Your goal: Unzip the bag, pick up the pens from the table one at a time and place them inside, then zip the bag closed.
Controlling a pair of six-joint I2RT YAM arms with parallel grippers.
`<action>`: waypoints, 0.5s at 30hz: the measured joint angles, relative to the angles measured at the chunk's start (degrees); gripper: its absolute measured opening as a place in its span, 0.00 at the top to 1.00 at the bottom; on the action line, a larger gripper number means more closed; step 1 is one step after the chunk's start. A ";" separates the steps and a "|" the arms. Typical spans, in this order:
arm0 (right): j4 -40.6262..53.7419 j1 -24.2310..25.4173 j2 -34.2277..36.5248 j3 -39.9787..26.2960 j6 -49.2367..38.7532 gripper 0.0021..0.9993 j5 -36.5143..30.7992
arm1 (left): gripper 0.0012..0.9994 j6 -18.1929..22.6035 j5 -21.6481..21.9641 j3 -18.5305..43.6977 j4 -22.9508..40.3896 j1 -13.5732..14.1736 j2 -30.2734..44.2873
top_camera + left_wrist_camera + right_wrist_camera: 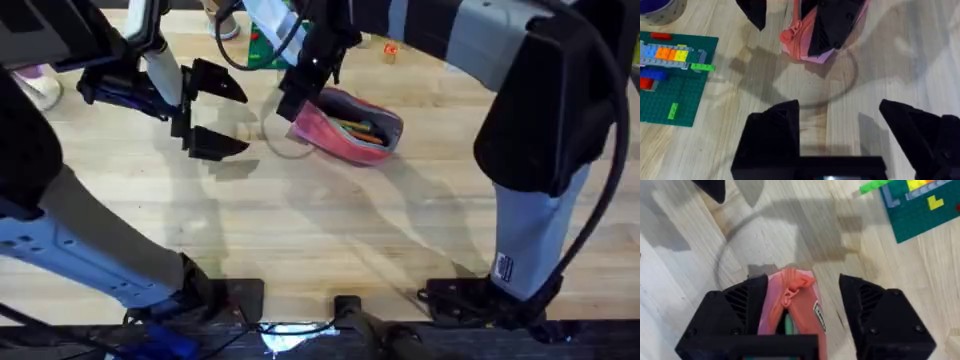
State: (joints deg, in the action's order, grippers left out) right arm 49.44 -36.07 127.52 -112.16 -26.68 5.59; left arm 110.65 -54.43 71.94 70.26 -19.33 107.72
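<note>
The pink bag [372, 140] lies on the table [330, 230] with its zipper open. Green and orange pens [357, 128] show inside the opening. My right gripper [300, 100] reaches across to the bag's left end. In the right wrist view it [804, 280] stands open astride that end of the bag [790, 292], one finger [735, 312] against the fabric, a sliver of green inside. My left gripper [240, 118] hangs open and holds nothing, left of the bag. From the left wrist, the gripper [839, 110] faces the bag [797, 37].
A green brick baseplate [675, 90] with coloured bricks lies beyond the bag, also in the right wrist view [920, 210]. A thin ring-shaped outline [840, 92] marks the wood between the two grippers. The near half of the table is bare wood.
</note>
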 joint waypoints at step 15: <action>-0.71 0.00 0.00 0.00 -0.17 0.61 0.06 | 0.01 0.00 0.00 0.00 0.00 0.00 0.00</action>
State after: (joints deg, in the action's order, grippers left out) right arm 48.73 -36.07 127.52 -112.16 -26.85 5.65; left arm 110.65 -54.43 71.94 70.26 -19.33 107.72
